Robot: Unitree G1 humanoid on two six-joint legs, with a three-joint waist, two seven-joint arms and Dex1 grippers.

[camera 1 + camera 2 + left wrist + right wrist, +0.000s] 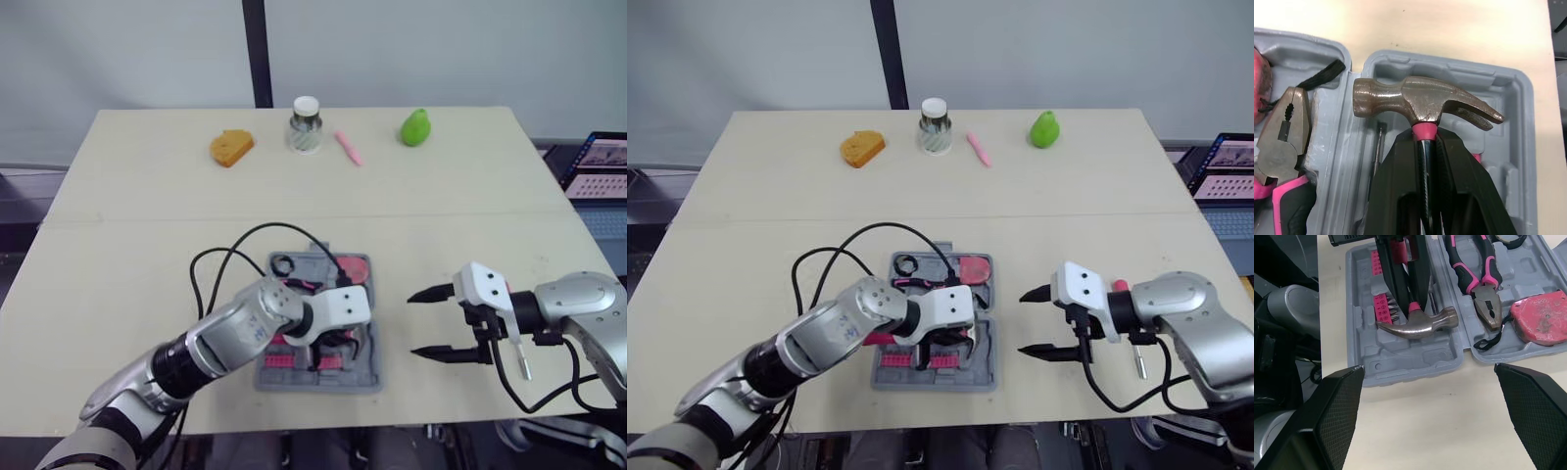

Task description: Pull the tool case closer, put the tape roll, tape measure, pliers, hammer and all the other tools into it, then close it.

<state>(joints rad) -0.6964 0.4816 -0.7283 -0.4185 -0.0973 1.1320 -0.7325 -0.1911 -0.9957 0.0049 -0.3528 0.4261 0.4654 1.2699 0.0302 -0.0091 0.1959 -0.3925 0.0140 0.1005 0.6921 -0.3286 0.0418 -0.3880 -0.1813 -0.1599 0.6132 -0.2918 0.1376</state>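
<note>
The grey tool case (323, 385) lies open near the table's front middle. In its far half are the black tape roll (283, 264), the red tape measure (1540, 316) and the pink-handled pliers (1484, 274). My left gripper (338, 343) hangs over the near half, shut on the hammer (1420, 100) just below its steel head, at the pink neck. The hammer head is held up above the case's moulded recess (1508, 147). Pink bit holders (1382, 303) sit beside it. My right gripper (411, 324) is open to the right of the case, above bare table, holding nothing.
Along the table's far edge stand a piece of bread (231, 148), a lidded cup (306, 125), a pink stick (349, 148) and a green pear (415, 127). A black cable (235, 245) loops over the table left of the case. A laptop (600, 166) sits off the table's right side.
</note>
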